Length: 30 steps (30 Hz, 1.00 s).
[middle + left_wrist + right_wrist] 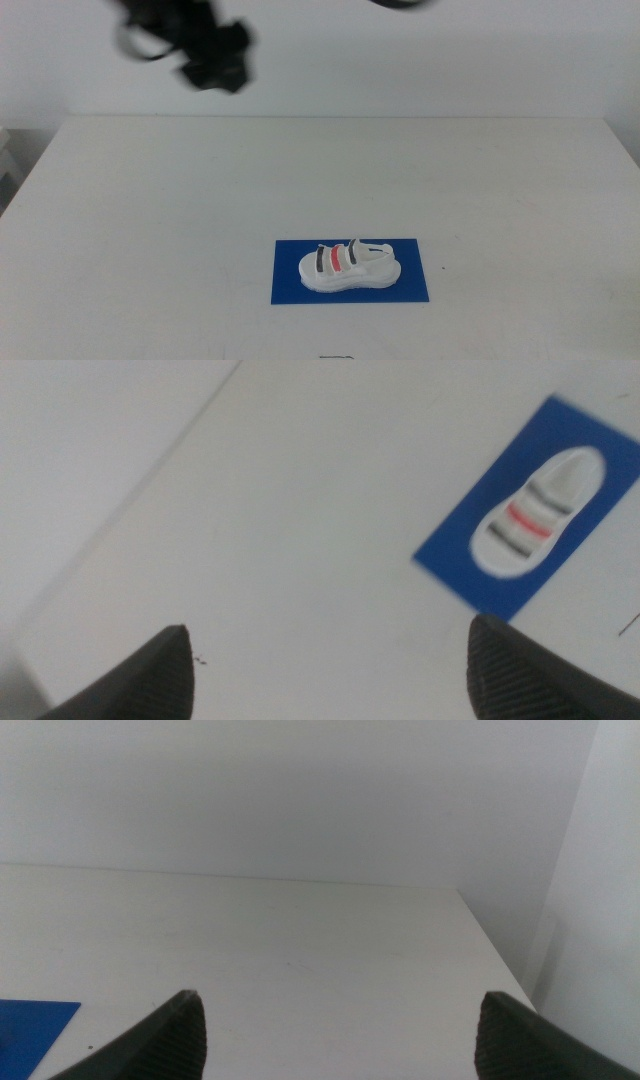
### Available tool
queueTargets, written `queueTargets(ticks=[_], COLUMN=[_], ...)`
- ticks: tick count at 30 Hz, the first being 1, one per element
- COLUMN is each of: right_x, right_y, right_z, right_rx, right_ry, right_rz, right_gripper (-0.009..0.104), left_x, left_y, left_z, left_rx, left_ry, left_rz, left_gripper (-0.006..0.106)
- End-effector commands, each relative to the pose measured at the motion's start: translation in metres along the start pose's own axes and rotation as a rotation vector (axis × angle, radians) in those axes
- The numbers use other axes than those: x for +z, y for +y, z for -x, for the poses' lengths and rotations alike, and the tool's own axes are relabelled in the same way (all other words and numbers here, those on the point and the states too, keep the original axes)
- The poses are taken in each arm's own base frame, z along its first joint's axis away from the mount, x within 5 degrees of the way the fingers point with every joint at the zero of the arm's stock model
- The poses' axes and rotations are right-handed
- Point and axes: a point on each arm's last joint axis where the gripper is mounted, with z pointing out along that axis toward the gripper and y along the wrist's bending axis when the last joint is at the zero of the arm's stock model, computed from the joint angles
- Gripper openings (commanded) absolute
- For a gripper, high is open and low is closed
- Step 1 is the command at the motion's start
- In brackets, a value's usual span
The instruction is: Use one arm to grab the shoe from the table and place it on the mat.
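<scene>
The shoe [349, 266] lies on the mat [288, 285], sole down, its three straps uppermost, the red one between the two black ones; its whole outline falls within the blue rectangle, with a margin of mat showing on every side. The mat lies flat on the table [150, 220], toward the near edge and slightly right of centre. Nothing touches the shoe. The placement that the task calls for therefore appears to be complete, and what remains, at most, is for the working arm to go to rest. The left gripper [325, 670] is high above the table and well apart from the shoe, its jaws spread wide and holding nothing; its wrist view looks down on shoe and mat from above and shows the shoe centred along the mat's length. In the middle view the left arm [205, 45] appears as a blurred dark mass near the upper left, well above and behind the mat. The right gripper [335, 1035] waits at the right side, jaws likewise wide and empty, facing along the table's surface with only a corner of the mat in its wrist view. No containers are present; the mat is the only receiving surface, and it bears the shoe alone.
</scene>
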Motion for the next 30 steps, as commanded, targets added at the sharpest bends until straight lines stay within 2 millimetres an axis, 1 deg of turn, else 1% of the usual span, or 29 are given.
queueTargets(ticks=[1, 3, 4, 5, 6, 7, 8, 11, 12, 14, 16, 19, 23, 26, 30], right_x=[-0.003, -0.003, -0.003, -0.003, -0.003, -0.003, -0.003, -0.003, -0.003, -0.003, -0.003, -0.003, -0.003, -0.003, -0.003], right_y=[-0.001, -0.001, -0.001, -0.001, -0.001, -0.001, -0.001, -0.001, -0.001, -0.001, -0.001, -0.001, -0.001, -0.001, -0.001], right_z=[0.014, 0.014, 0.014, 0.014, 0.014, 0.014, 0.014, 0.014, 0.014, 0.014, 0.014, 0.014, 0.014, 0.014, 0.014], right_rx=[-0.014, -0.014, -0.014, -0.014, -0.014, -0.014, -0.014, -0.014, -0.014, -0.014, -0.014, -0.014, -0.014, -0.014, -0.014], right_ry=[-0.113, -0.113, -0.113, -0.113, -0.113, -0.113, -0.113, -0.113, -0.113, -0.113, -0.113, -0.113, -0.113, -0.113, -0.113], right_rz=[-0.008, -0.008, -0.008, -0.008, -0.008, -0.008, -0.008, -0.008, -0.008, -0.008, -0.008, -0.008, -0.008, -0.008, -0.008], right_gripper=[0.094, 0.094, 0.094, 0.094, 0.094, 0.094, 0.094, 0.094, 0.094, 0.094, 0.094, 0.094, 0.094, 0.094, 0.094], left_x=[-0.040, -0.053, -0.064, -0.070, -0.078, -0.081, -0.082, -0.076, -0.076, -0.071, -0.066, -0.058, -0.049, -0.039, -0.019], left_y=[0.008, 0.009, 0.007, 0.004, -0.002, -0.006, -0.010, -0.025, -0.032, -0.045, -0.059, -0.078, -0.096, -0.106, -0.112], left_z=[-0.027, -0.053, -0.065, -0.079, -0.103, -0.116, -0.129, -0.167, -0.177, -0.200, -0.218, -0.239, -0.257, -0.268, -0.281], left_rx=[-0.175, -0.244, -0.270, -0.302, -0.348, -0.364, -0.378, -0.445, -0.465, -0.509, -0.538, -0.575, -0.582, -0.608, -0.635], left_ry=[-0.091, -0.182, -0.237, -0.295, -0.394, -0.438, -0.472, -0.542, -0.566, -0.603, -0.639, -0.706, -0.798, -0.811, -0.775], left_rz=[0.108, 0.188, 0.226, 0.266, 0.338, 0.380, 0.419, 0.518, 0.545, 0.595, 0.629, 0.657, 0.679, 0.668, 0.643], left_gripper=[0.094, 0.094, 0.094, 0.094, 0.094, 0.094, 0.094, 0.094, 0.094, 0.094, 0.094, 0.094, 0.094, 0.094, 0.094])
